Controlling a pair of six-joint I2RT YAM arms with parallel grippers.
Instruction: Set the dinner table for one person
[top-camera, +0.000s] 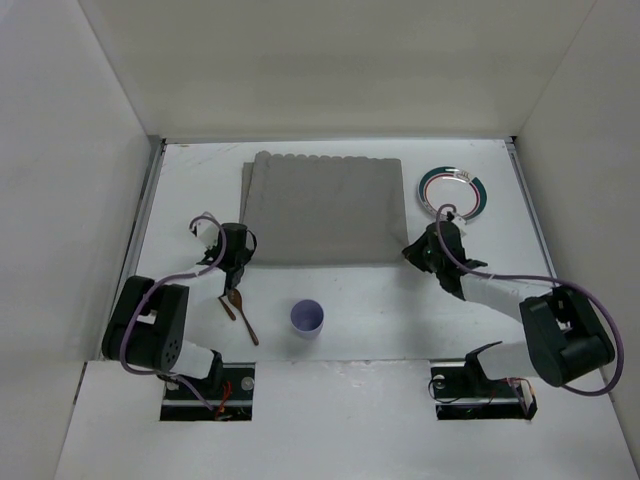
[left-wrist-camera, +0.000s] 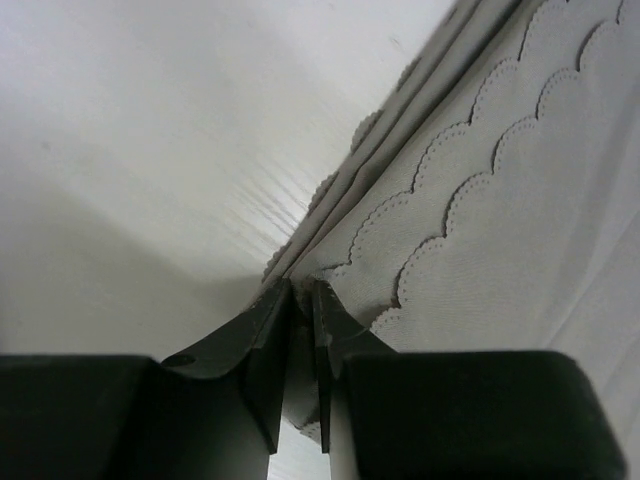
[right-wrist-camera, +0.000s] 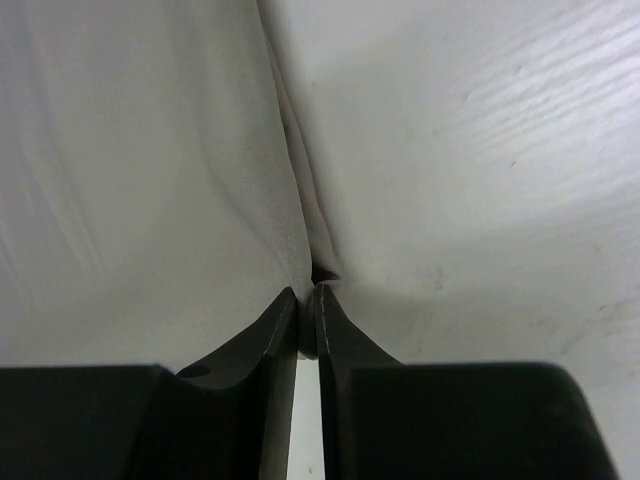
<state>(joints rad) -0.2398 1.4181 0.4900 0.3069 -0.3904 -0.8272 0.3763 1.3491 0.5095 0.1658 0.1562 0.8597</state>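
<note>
Black fingers of the left gripper (left-wrist-camera: 303, 290) fill the near edge of the left wrist view, clenched to a thin slit on the near left corner of the grey placemat (top-camera: 320, 205). The right gripper (right-wrist-camera: 307, 293) is likewise clenched on the cloth at its near right corner, where a ridge of fabric runs up into the fingertips. The placemat lies mid-far on the white worktop (top-camera: 200, 190). Its scalloped edge shows several stacked layers, so it looks folded. That is the main risk: the left wrist view does not make clear how many layers sit between the fingers, and a pinch on only the top one would peel the cloth open unevenly or leave the rest behind. Each hold is also shallow, right at the edge, so a quick or lopsided pull could let a corner slip free and leave the mat skewed or wrinkled. Drawing the cloth nearer brings other hazards: the purple cup (top-camera: 307, 318) stands just near of the mat's near edge and could be tipped, and the wooden spoon (top-camera: 243, 318) lies right beside the left arm's wrist. On the right, the arm's cable loops close to the plate (top-camera: 455, 188), which a swing could nudge.
</note>
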